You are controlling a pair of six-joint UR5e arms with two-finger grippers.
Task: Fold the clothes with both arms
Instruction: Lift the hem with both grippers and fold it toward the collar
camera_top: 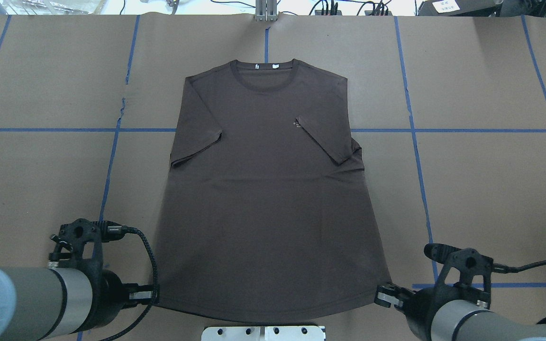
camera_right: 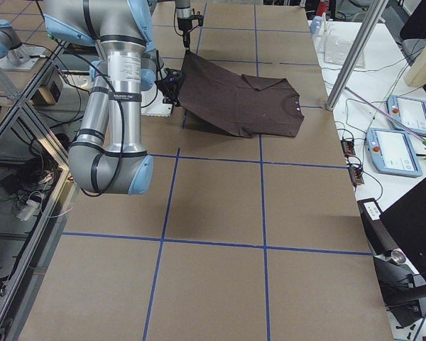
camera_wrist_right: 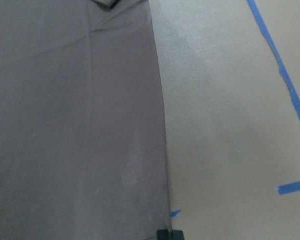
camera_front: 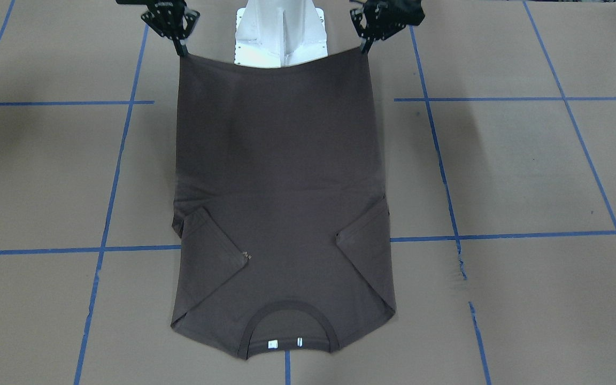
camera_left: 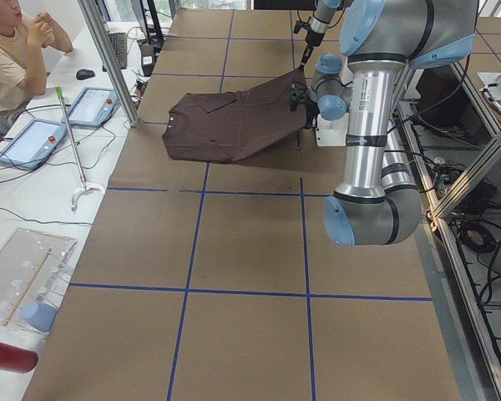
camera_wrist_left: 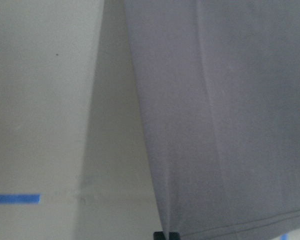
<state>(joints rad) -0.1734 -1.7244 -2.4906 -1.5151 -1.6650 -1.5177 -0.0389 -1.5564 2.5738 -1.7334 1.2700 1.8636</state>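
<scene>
The shirt (camera_top: 268,189) lies front up in the middle of the surface (camera_top: 481,189), its long axis running straight away from the robot. The collar (camera_top: 264,76) is at the far end and the hem (camera_top: 268,312) is at the near end, just in front of the white base (camera_top: 263,333). Both sleeves (camera_top: 197,137) are turned in over the chest.

The left tool (camera_top: 146,295) is pressed together on the hem corner on its own side. The right tool (camera_top: 383,297) pinches the opposite corner in the same way. In the front-facing view the fingertips of each tool meet on the cloth, and the hem between them sags in a shallow curve. The side views show the hem end raised off the surface while the collar end and shoulders rest flat, so the body slopes down from the tools towards the collar.

The coming move appears to turn on one relation. The collar lies directly ahead of both tools along the shirt's length, roughly midway between them. Neither arm is nearer, as each sits at its own corner, level with the other. Judging by this, the next step is to carry the hem forward over the body towards the collar. The two arms would need to travel together at matching pace and height. If one leads, the fold line is likely to skew, and the turned-in sleeves could slip out.
</scene>
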